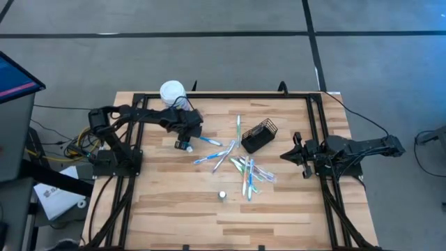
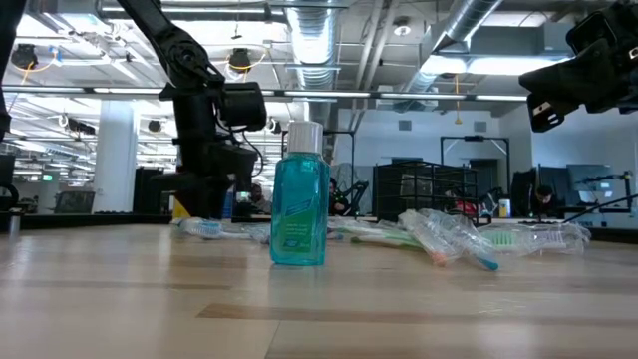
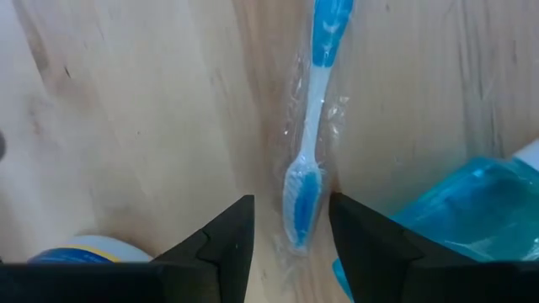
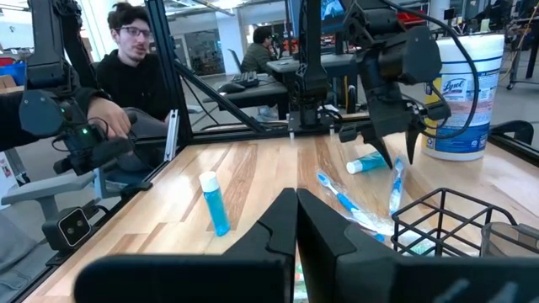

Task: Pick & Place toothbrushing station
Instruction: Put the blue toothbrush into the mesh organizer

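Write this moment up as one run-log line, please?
left gripper: open, straddling wrapped blue toothbrush | right gripper: shut, idle beside mesh holder | holder: upright

Bright, even overhead light; ceiling strip lamps (image 2: 120,92) glare in the low view, and the pale wooden table (image 2: 319,309) blurs up close.

— how is the table (image 1: 174,216) laid out?
— a black wire-mesh holder (image 1: 258,135) is set right of centre; slim wrapped toothbrushes (image 1: 245,171) are scattered left of and before it.
— and further left?
— a white-lidded jar (image 1: 171,91) is placed at the back edge; a small teal bottle (image 1: 221,195) is stood at the front.
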{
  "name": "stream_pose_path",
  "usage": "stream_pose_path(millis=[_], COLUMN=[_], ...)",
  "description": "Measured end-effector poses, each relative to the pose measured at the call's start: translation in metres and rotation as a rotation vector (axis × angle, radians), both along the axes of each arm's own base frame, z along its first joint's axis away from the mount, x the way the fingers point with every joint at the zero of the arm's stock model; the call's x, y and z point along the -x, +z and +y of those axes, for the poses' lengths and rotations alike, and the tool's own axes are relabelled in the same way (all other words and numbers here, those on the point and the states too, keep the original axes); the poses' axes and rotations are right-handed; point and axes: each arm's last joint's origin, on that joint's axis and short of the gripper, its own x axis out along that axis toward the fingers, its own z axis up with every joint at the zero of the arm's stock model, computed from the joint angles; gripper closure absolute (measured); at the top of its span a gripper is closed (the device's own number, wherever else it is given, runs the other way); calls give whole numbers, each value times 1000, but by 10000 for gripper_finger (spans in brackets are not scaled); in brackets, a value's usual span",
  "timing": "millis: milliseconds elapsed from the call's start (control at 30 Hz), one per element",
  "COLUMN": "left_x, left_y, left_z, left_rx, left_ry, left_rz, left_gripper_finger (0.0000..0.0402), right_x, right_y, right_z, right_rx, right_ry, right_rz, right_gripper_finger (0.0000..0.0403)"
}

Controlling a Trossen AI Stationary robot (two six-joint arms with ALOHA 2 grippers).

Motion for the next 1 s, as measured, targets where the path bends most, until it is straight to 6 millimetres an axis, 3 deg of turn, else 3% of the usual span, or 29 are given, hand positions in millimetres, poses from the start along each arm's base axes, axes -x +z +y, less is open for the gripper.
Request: stream_pose_path(millis=[267, 800, 1000], left_x=[4, 4, 7], left_y=[-4, -4, 7], left_z=[-2, -5, -18], left_rx=[9, -7, -92], left_ry=[0, -8, -33], left_rz=[17, 36, 68], left_gripper_finger=[254, 358, 355], right_x=[0, 0, 0], right_y=[0, 0, 2], right_z=[0, 0, -2], right_rx=[0, 0, -4], right_ry=[0, -3, -87], right_rz=[0, 0, -26], right_gripper_finger=[402, 402, 402])
